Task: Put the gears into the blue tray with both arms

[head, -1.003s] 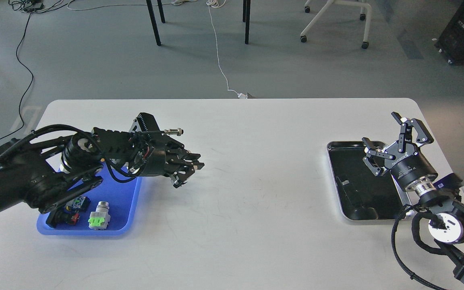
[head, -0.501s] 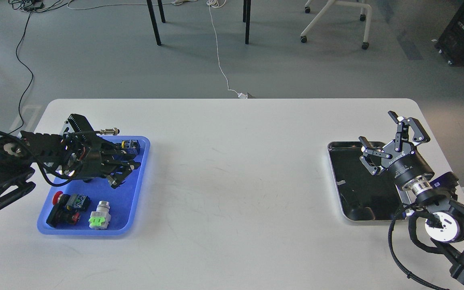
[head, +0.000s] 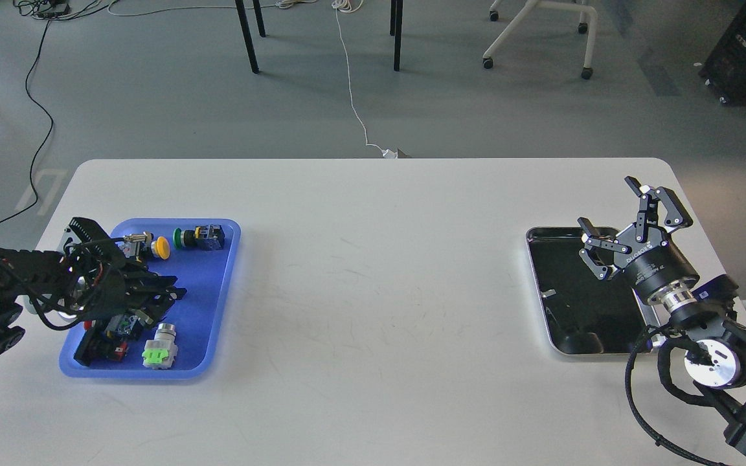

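The blue tray (head: 212,288) lies at the table's left. My left gripper (head: 169,299) hangs low over its middle, pointing right; it is dark and its fingers cannot be told apart. No gears show anywhere in this view; they are hidden or out of sight. At the table's right my right gripper (head: 607,203) stands open with nothing between its fingers, raised above the far right corner of a black tray (head: 567,346).
The blue tray holds push-button switches: a yellow-capped one (head: 160,247), a green-capped one (head: 186,238), a green-and-white one (head: 159,353) and a red-and-black one (head: 102,346). The black tray has a silver rim. Chair legs and cables lie on the floor beyond the table.
My left arm has drawn back to the left, from past the tray's right edge to over its left half, uncovering the switches at the back. The right gripper has barely moved.
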